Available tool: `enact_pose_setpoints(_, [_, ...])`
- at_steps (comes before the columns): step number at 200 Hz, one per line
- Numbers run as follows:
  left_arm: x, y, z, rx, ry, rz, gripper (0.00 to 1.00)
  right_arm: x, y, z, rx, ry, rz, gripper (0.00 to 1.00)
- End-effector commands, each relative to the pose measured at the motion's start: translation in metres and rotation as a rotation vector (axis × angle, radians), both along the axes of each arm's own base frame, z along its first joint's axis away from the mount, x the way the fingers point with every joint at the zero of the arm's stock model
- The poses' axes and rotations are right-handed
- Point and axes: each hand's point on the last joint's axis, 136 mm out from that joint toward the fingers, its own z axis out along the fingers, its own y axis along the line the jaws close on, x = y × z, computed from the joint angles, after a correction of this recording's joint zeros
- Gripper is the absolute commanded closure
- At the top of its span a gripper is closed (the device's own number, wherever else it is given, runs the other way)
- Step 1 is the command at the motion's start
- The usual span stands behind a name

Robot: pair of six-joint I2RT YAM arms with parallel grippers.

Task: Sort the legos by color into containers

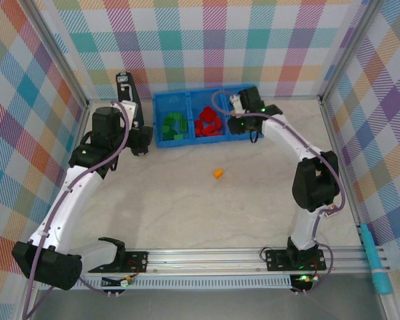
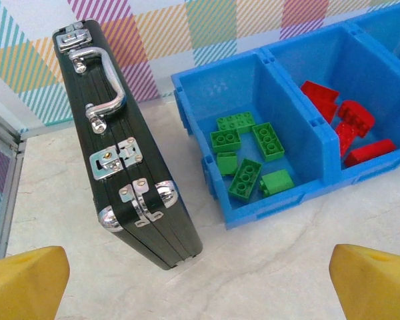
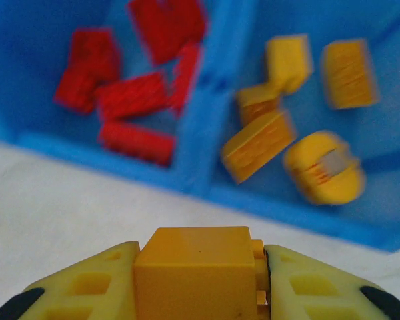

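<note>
the right gripper (image 3: 199,293) clamps a yellow-orange studded plastic brick (image 3: 192,263), studs facing sideways, its lower edge cut off, near the bright blue three-compartment tray (image 3: 201,133) set lengthwise along the back wall (image 1: 200,40); the left gripper (image 2: 200,287) gapes wide.

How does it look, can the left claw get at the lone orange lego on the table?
Probably yes. The left claw is open and empty, and only bare table lies between it and the orange lego; the black case stands on its far side.

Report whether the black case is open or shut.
Shut: the black case stands on edge, its halves together and silver latches folded flat.
</note>
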Motion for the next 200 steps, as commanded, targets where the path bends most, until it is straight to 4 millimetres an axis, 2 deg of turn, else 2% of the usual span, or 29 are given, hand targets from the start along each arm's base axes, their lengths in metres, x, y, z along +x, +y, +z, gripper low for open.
enact_pose_setpoints(1, [0.002,0.003,0.002,0.021,-0.012,0.009,0.00,0.027,-0.008,0.000,-0.027,-0.050,-0.021,0.65])
enact_pose_setpoints(31, [0.001,0.003,0.003,0.022,-0.014,0.008,0.00,0.066,-0.023,-0.009,-0.056,-0.087,-0.039,0.65])
enact_pose_setpoints(56, [0.001,0.005,0.006,0.029,-0.021,0.012,0.00,0.088,-0.023,-0.023,-0.073,-0.082,-0.036,0.65])
enact_pose_setpoints(77, [0.001,0.005,0.006,0.031,-0.020,0.014,0.00,0.099,-0.025,-0.034,-0.075,-0.064,-0.042,0.62])
enact_pose_setpoints(104, [0.001,0.005,0.007,0.034,-0.020,0.012,0.00,0.100,-0.026,-0.037,-0.068,-0.054,-0.053,0.50])
enact_pose_setpoints(129, [-0.001,0.005,0.010,0.027,-0.029,0.011,0.00,0.088,-0.024,-0.022,-0.033,-0.069,-0.048,0.39])
enact_pose_setpoints(140, [-0.003,0.005,0.013,0.022,-0.036,0.009,0.00,0.077,-0.021,-0.014,-0.007,-0.068,-0.039,0.37])
enact_pose_setpoints(151, [-0.005,0.005,0.015,0.018,-0.042,0.009,0.00,0.065,-0.015,-0.007,0.040,-0.056,-0.010,0.29])
enact_pose_setpoints(176, [-0.009,0.004,0.024,0.001,-0.067,-0.001,0.00,0.029,0.003,-0.002,0.103,-0.014,0.037,0.28])
enact_pose_setpoints(200, [-0.013,0.003,0.029,-0.011,-0.083,-0.007,0.00,-0.017,0.025,-0.013,0.110,0.017,0.130,0.28])
